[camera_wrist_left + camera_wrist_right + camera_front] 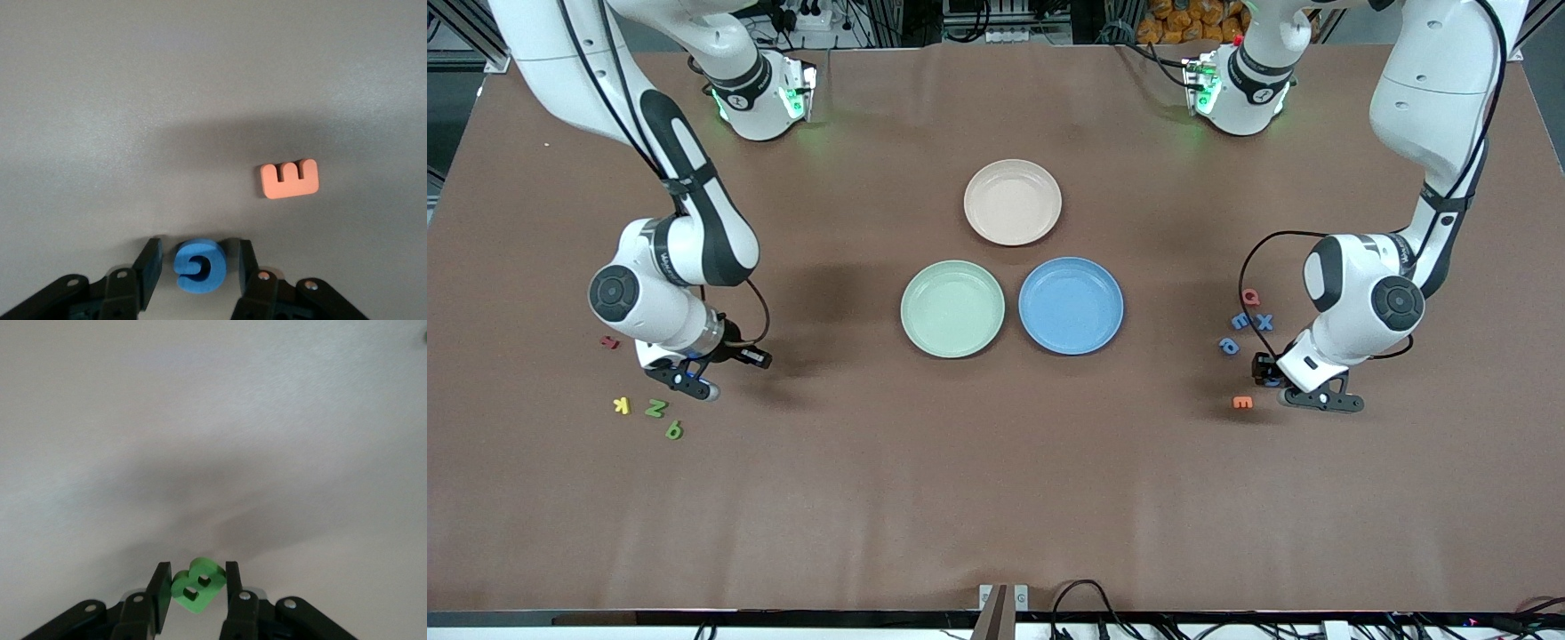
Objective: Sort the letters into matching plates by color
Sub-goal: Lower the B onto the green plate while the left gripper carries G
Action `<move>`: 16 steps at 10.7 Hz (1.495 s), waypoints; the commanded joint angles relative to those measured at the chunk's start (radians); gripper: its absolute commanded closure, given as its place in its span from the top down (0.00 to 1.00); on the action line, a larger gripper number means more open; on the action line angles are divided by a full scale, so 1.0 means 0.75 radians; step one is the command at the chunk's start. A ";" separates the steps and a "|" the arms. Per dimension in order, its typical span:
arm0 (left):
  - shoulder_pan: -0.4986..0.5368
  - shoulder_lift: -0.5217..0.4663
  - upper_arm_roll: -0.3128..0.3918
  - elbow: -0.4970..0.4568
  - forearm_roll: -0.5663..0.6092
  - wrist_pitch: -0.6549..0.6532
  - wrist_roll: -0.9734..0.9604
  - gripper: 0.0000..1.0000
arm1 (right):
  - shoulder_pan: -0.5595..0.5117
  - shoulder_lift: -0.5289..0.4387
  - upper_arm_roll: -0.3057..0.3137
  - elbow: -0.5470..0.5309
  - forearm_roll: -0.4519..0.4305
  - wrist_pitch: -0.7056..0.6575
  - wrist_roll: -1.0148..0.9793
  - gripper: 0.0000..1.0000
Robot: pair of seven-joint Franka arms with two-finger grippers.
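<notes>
3 plates (pixel 1013 202) mid-table, letters (pixel 1245 322) endward

— How's the light where you are?
— Bright and even from overhead. My arms cast soft shadows on the table (pixel 996 498).
— Blur?
— Wrist views look washed-out; my fingers (pixel 150 263) are slightly soft.

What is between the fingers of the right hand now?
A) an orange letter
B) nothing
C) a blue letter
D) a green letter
D: the right wrist view shows the right hand with its fingers pressed on both sides of a green letter, lifted off the table.
</notes>
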 commanded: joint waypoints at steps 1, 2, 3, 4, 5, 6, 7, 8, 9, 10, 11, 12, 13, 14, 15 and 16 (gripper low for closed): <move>0.002 0.010 -0.005 0.002 -0.042 0.027 0.016 0.45 | 0.045 -0.061 0.062 -0.022 0.006 -0.022 0.132 0.12; 0.002 0.010 -0.005 0.002 -0.042 0.027 0.016 0.36 | 0.058 -0.061 0.091 -0.010 0.006 -0.022 0.164 0.12; 0.004 0.016 -0.005 0.004 -0.042 0.027 0.016 0.25 | 0.068 -0.061 0.127 -0.001 0.006 -0.022 0.217 0.12; 0.004 0.016 -0.005 0.004 -0.042 0.029 0.016 0.10 | 0.080 -0.061 0.158 0.013 0.006 -0.022 0.260 0.12; 0.004 0.014 -0.005 0.004 -0.042 0.027 0.014 0.00 | 0.115 -0.061 0.169 0.017 0.006 -0.022 0.299 0.12; 0.004 0.006 -0.005 0.004 -0.042 0.027 0.016 0.00 | 0.158 -0.059 0.169 0.023 0.006 -0.022 0.350 0.12; 0.000 -0.010 -0.005 0.008 -0.042 0.021 0.014 0.00 | 0.194 -0.055 0.169 0.029 0.006 -0.022 0.401 0.12; 0.000 -0.037 -0.015 0.010 -0.042 -0.001 0.002 0.00 | 0.233 -0.049 0.169 0.042 0.008 -0.022 0.449 0.12; 0.000 -0.055 -0.027 0.014 -0.042 -0.038 -0.016 0.00 | 0.272 -0.045 0.169 0.054 0.008 -0.022 0.504 0.12; 0.000 -0.078 -0.029 0.016 -0.042 -0.071 -0.021 0.00 | 0.303 -0.031 0.169 0.072 0.008 -0.022 0.547 0.12; 0.000 -0.104 -0.029 0.016 -0.042 -0.109 -0.025 0.00 | 0.340 -0.008 0.169 0.095 0.008 -0.022 0.596 0.12; -0.002 -0.129 -0.031 0.014 -0.042 -0.134 -0.051 0.00 | 0.372 0.014 0.169 0.121 0.008 -0.022 0.637 0.12; 0.000 -0.153 -0.058 0.014 -0.042 -0.171 -0.090 0.00 | 0.409 0.041 0.169 0.152 0.008 -0.022 0.684 0.12; 0.002 -0.178 -0.082 0.012 -0.040 -0.210 -0.137 0.00 | 0.442 0.071 0.169 0.185 0.008 -0.022 0.733 0.12; 0.000 -0.211 -0.105 0.012 -0.040 -0.267 -0.182 0.00 | 0.469 0.098 0.169 0.211 0.008 -0.022 0.776 0.12; 0.000 -0.235 -0.135 0.012 -0.040 -0.322 -0.227 0.00 | 0.495 0.116 0.169 0.228 0.008 -0.022 0.817 0.12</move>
